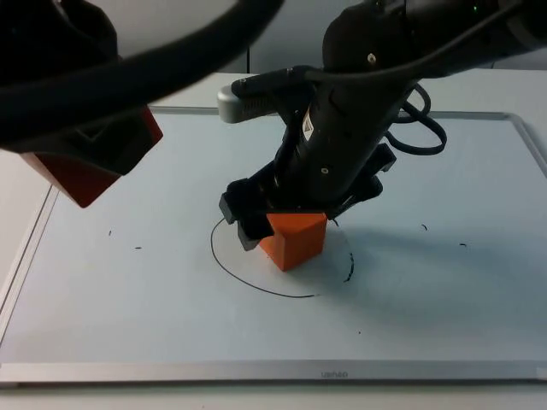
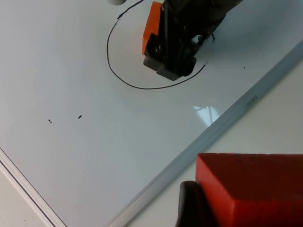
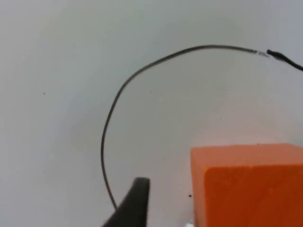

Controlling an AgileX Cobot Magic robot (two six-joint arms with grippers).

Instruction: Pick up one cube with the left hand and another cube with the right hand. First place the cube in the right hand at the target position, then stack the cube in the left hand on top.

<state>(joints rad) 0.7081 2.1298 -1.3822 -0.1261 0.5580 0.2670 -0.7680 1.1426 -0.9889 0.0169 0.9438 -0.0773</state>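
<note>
Top view, from the left: the left gripper (image 1: 85, 166) hangs above the whiteboard's (image 1: 444, 299) left edge, clamped on a red foam cube (image 1: 81, 175). At centre the right gripper (image 1: 286, 226) holds an orange foam cube (image 1: 295, 239) inside the drawn black circle (image 1: 248, 278), directly beneath its fingers, at or just above the board. Release comes next, I judge; the waiting left arm must then travel right to stack.
</note>
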